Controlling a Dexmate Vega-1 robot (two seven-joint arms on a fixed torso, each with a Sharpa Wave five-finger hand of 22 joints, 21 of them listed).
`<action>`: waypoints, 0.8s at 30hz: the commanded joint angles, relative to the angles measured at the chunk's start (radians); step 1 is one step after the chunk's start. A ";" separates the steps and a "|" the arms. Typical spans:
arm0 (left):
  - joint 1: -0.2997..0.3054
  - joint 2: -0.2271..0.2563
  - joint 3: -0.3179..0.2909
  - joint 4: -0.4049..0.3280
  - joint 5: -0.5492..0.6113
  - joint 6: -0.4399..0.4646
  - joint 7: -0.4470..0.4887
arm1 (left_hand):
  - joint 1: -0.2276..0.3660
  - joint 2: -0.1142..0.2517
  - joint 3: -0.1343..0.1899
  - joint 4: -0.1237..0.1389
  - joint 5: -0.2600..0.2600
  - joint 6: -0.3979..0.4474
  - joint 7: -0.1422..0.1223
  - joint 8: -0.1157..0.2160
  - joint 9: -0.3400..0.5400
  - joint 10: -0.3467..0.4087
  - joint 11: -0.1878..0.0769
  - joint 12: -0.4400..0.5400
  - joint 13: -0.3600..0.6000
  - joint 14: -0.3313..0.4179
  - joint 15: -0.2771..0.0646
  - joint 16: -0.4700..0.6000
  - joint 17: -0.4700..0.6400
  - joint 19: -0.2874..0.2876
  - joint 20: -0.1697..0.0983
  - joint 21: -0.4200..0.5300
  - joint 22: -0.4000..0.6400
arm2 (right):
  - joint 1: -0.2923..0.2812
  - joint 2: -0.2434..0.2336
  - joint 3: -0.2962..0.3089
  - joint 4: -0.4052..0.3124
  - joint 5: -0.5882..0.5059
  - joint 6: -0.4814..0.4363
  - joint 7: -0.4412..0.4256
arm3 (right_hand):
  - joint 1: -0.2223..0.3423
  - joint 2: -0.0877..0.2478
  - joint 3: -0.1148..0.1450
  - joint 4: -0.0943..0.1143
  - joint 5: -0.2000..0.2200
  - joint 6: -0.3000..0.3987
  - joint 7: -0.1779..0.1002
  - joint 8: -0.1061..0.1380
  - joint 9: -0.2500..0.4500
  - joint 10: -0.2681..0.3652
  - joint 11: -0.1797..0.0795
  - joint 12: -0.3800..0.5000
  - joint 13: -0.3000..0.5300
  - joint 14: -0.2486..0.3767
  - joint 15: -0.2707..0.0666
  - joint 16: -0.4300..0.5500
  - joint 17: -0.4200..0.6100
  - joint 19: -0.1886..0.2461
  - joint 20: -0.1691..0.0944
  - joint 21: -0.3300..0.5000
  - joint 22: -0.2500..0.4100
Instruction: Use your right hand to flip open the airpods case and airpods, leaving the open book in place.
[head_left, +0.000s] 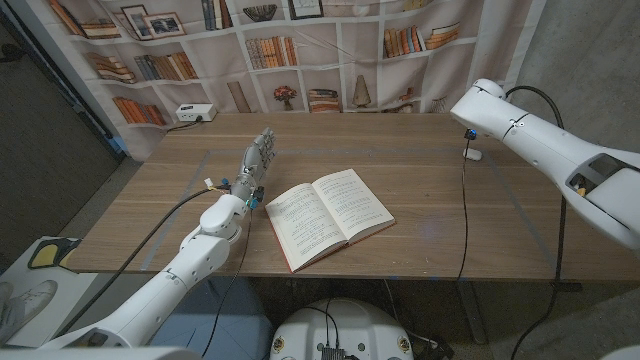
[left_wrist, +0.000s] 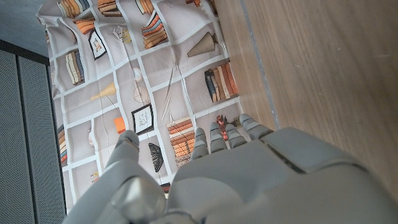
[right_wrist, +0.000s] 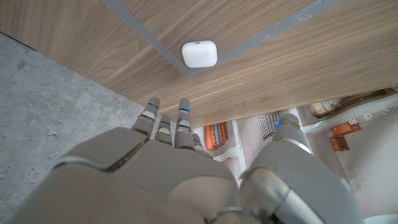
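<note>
The long wooden table (head_left: 420, 190) carries an open paperback book with a red cover edge (head_left: 328, 215) near its middle, pages up, and a small white rounded airpods case (right_wrist: 199, 54) lying closed near the far right edge, on a grey tape line. The left hand (head_left: 254, 165) stands beside the book, fingers extended and holding nothing. The right hand (right_wrist: 186, 168) hovers near the case with fingers spread, apart from it and empty.

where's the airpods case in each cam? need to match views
Head view: airpods case, small and white, at the table's far right, just below the right arm's wrist.
Left wrist view: I can't find it here.
Right wrist view: closed, on the wood beyond the right hand, at a corner of the grey tape line.
Shared landmark: that grey tape line, faint in the head view.
</note>
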 joint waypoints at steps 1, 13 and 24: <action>0.008 0.024 -0.003 -0.028 -0.001 0.015 -0.007 | 0.011 -0.001 -0.001 0.001 0.004 0.004 0.004 0.003 0.000 0.001 0.000 0.001 0.004 0.001 -0.001 0.002 0.001 0.001 -0.001 0.006 0.004 | 0.065 0.017 -0.061 0.111 -0.003 0.001 0.081 | -0.004 -0.004 -0.004 0.001 -0.004 -0.043 0.070 0.006 0.004 0.014 0.000 0.005 0.004 0.003 0.004 0.006 0.002 -0.002 0.003 -0.001 0.004; -0.001 0.027 0.008 -0.045 0.010 0.037 -0.002 | 0.015 -0.002 -0.002 -0.001 0.003 0.006 0.006 0.004 0.000 0.002 0.000 0.001 0.004 0.001 0.001 0.002 0.001 0.000 0.001 0.005 0.004 | 0.096 0.043 -0.117 0.181 -0.045 -0.001 0.095 | 0.042 0.044 0.031 -0.010 0.022 -0.048 0.040 0.005 0.004 0.030 -0.002 0.003 0.009 0.000 0.001 0.004 0.003 -0.016 0.004 -0.004 0.003; 0.007 0.031 0.010 -0.061 0.013 0.051 0.011 | 0.018 -0.001 -0.002 -0.001 0.003 0.007 0.007 0.004 0.000 0.004 -0.001 0.001 0.004 0.001 0.002 0.002 0.001 0.000 0.002 0.005 0.004 | 0.117 0.077 -0.121 0.282 -0.051 0.043 0.129 | 0.102 0.063 0.066 -0.027 0.065 -0.080 0.028 -0.001 0.006 0.033 -0.003 0.000 0.022 -0.008 0.015 0.001 0.002 -0.025 0.003 -0.003 0.003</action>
